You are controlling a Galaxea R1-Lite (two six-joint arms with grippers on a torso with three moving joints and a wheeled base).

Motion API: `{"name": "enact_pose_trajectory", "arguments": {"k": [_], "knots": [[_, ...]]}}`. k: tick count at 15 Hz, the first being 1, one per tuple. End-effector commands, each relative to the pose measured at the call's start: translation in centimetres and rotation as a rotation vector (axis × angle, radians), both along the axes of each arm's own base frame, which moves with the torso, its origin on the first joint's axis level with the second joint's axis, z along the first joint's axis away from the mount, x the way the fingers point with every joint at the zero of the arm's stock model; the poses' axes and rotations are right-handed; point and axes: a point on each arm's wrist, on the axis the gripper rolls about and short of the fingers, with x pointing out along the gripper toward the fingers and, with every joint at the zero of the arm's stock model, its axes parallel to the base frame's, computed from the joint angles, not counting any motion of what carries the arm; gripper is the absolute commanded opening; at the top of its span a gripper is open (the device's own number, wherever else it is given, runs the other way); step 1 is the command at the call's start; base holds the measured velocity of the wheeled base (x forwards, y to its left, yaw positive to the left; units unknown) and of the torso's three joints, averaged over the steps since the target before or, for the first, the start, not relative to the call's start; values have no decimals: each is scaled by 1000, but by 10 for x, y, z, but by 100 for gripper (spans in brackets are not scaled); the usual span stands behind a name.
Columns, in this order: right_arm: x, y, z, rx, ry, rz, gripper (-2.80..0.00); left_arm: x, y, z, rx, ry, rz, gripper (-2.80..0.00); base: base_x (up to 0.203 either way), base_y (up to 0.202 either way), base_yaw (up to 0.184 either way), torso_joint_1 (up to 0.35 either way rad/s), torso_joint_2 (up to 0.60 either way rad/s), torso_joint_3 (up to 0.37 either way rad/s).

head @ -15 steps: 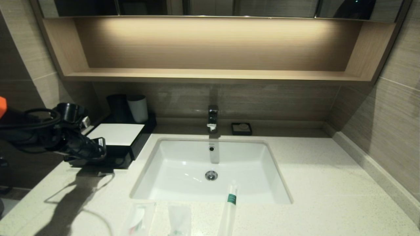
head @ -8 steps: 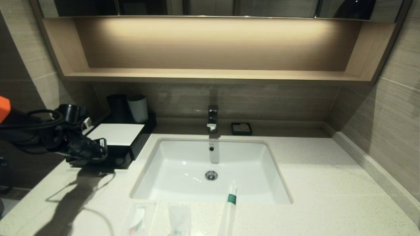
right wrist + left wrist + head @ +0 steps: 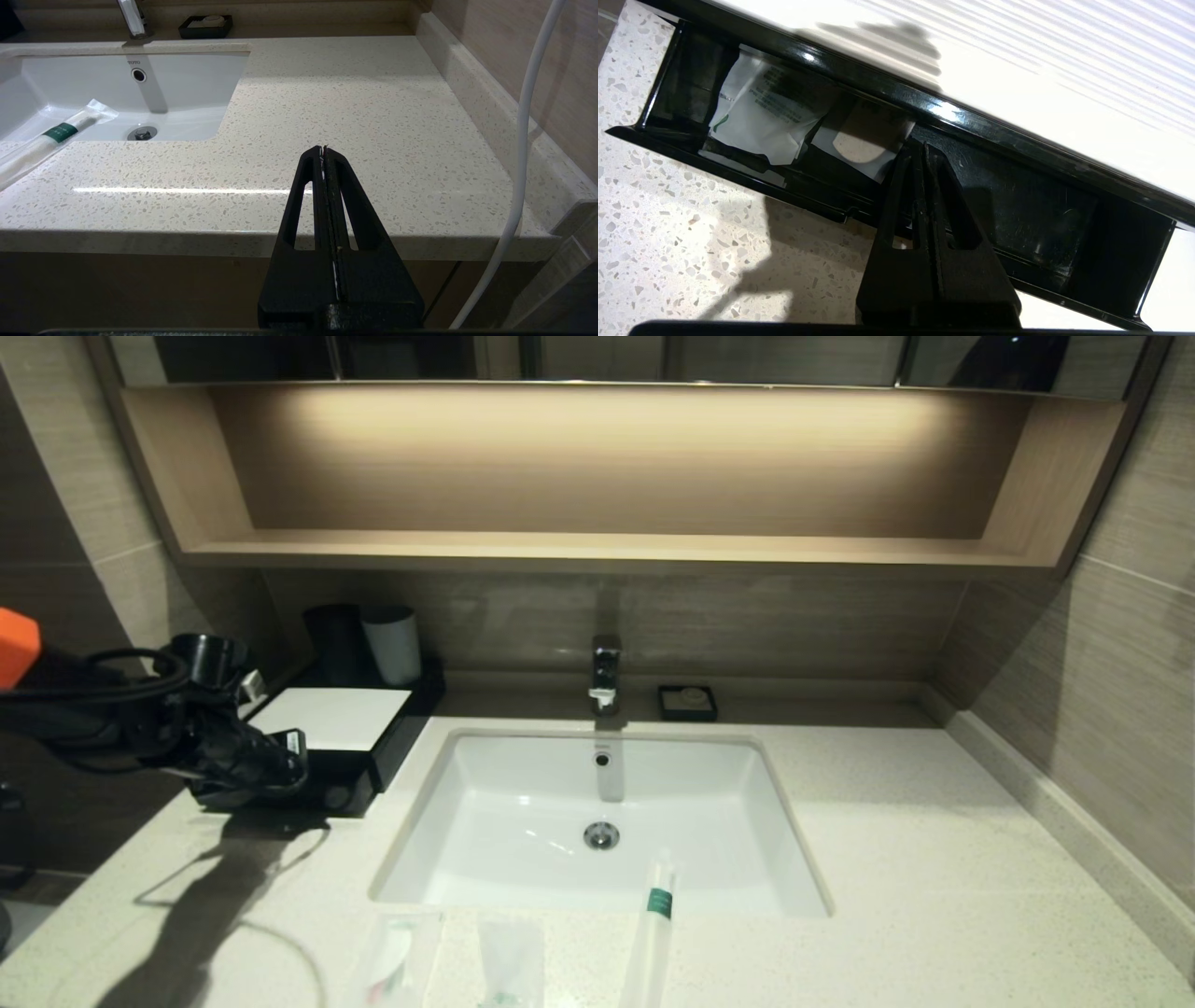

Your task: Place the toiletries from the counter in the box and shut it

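Note:
The black box with a white top panel [image 3: 327, 717] stands at the back left of the counter [image 3: 934, 859]. Its drawer [image 3: 1041, 219] is slid out, with two white sachets [image 3: 756, 112] lying inside. My left gripper [image 3: 294, 773] is shut, and in the left wrist view its tips [image 3: 920, 147] are over the open drawer. The slim stick pack with a green band [image 3: 653, 919] lies at the sink's front rim and also shows in the right wrist view [image 3: 56, 135]. Two flat sachets [image 3: 392, 957] [image 3: 511, 961] lie at the counter's front edge. My right gripper [image 3: 324, 149] is shut, empty and parked off the counter's front right edge.
The white sink basin [image 3: 523, 803] fills the middle of the counter, with the tap [image 3: 605, 672] behind it. A grey cup [image 3: 393, 644] and a black cup [image 3: 334, 642] stand behind the box. A soap dish [image 3: 687, 702] sits by the back wall. A white cable [image 3: 523, 140] hangs at the right.
My left arm has shifted slightly to the right, toward the box's drawer. The toiletries on the counter have not moved.

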Motion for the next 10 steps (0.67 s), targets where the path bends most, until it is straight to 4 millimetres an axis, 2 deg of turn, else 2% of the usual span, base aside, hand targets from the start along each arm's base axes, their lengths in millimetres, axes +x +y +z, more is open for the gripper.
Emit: {"name": "enact_pose_trajectory", "arguments": {"k": [1,10], "knots": [[0,0,0,0,0,0,-280,1,1,0,-2,2,3,-280,0,0,0,0,0,0],[0,0,0,0,2,0,-280,2,1,-8,-5,35,2,-280,0,0,0,0,0,0]]}}
